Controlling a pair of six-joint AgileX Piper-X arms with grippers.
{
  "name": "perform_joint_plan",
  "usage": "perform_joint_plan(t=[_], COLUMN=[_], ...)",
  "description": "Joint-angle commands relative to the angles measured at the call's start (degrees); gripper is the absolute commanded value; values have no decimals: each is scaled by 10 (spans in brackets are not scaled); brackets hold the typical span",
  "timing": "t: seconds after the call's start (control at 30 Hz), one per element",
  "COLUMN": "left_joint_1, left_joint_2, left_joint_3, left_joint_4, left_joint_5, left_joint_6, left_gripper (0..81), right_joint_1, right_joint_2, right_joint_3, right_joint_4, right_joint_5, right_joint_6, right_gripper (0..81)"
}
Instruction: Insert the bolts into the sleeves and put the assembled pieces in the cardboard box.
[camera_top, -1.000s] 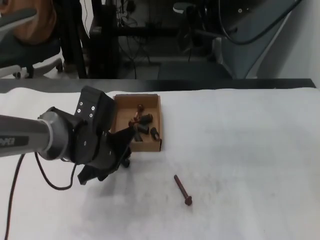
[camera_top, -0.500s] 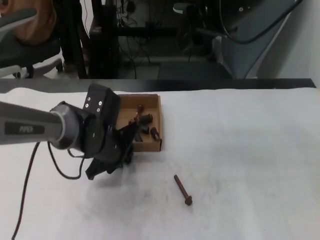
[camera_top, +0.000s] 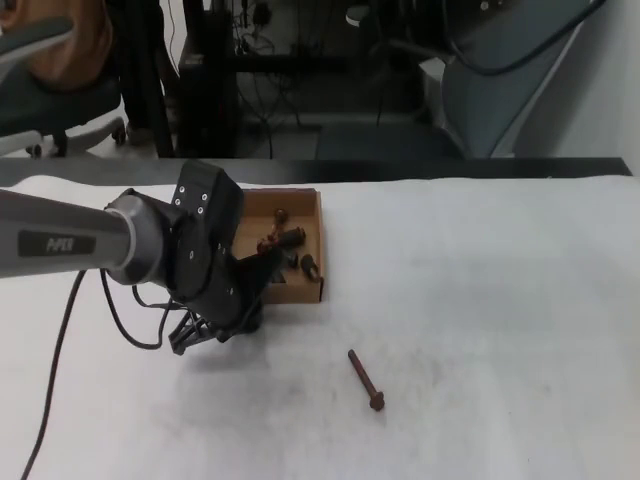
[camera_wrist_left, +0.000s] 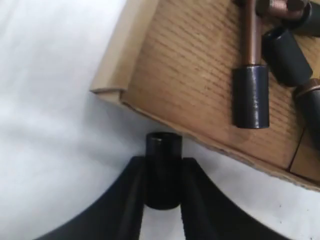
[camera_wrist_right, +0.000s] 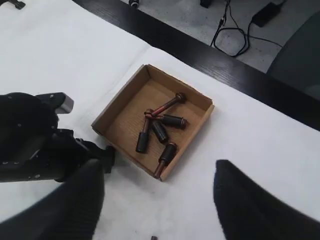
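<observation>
Even overhead light falls on the white bench cloth (camera_top: 480, 300), which glares pale in the left wrist view. A soft shadow lies beneath the left arm (camera_top: 70, 245). The cardboard box (camera_wrist_right: 197, 102) walls shade its floor. The sleeve (camera_wrist_left: 163, 172) shows a faint sheen.

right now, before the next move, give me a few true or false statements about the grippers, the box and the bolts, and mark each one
1. The left gripper is shut on a black sleeve. True.
2. That sleeve is inside the cardboard box. False: it is held outside, just off the box's wall.
3. A loose bolt lies on the bench, apart from the box. True.
4. The box is empty. False: several assembled pieces lie in it.
5. The right gripper is shut on a bolt. False: its fingers are wide open and hold nothing.
</observation>
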Motion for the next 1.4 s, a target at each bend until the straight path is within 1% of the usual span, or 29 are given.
perform_joint_plan(t=[0.0, 0.07, 0.2, 0.3, 0.4, 0.5, 0.53, 0.6, 0.7, 0.77, 0.87, 1.0, 1.2, 1.37], left_joint_1=[-4, -13, -31, -51, -71, -80, -82, -84, -84, -84, -84, -84, -84, -84], left_joint_2=[2, -17, -99, -190, -300, -422, -461, -537, -628, -675, -716, -734, -734, -734], left_joint_3=[3, 3, 10, 33, 80, 138, 160, 206, 270, 311, 357, 393, 395, 395], left_joint_4=[23, 14, 29, 47, 33, -19, -40, -78, -110, -118, -119, -122, -145, -150], left_joint_5=[29, 38, 22, -25, -61, -59, -58, -57, -52, -42, -14, 11, 13, 13], left_joint_6=[41, 77, 205, 298, 336, 339, 350, 382, 423, 440, 444, 444, 444, 444], left_gripper=[18, 18, 18, 18, 18, 18, 18, 18, 18, 18, 18, 18, 18, 18], right_joint_1=[-2, -2, -2, -2, 0, 7, 10, 19, 36, 46, 56, 58, 58, 58], right_joint_2=[-20, -23, -21, -20, -20, -20, -20, -20, -17, -12, 8, 54, 113, 139], right_joint_3=[-7, -6, -6, 12, 58, 119, 140, 185, 243, 279, 307, 315, 315, 315], right_joint_4=[-9, 6, 89, 162, 168, 112, 86, 40, -34, -77, -111, -101, -117, -104], right_joint_5=[-4, -4, 1, 1, 1, 1, -1, -1, 1, 1, 1, 43, 52, 52], right_joint_6=[4, -6, -24, -36, -36, -23, -15, -2, 19, 26, 29, 23, 9, 7], right_gripper=[461, 444, 444, 444, 444, 444, 454, 510, 643, 664, 659, 659, 659, 659])
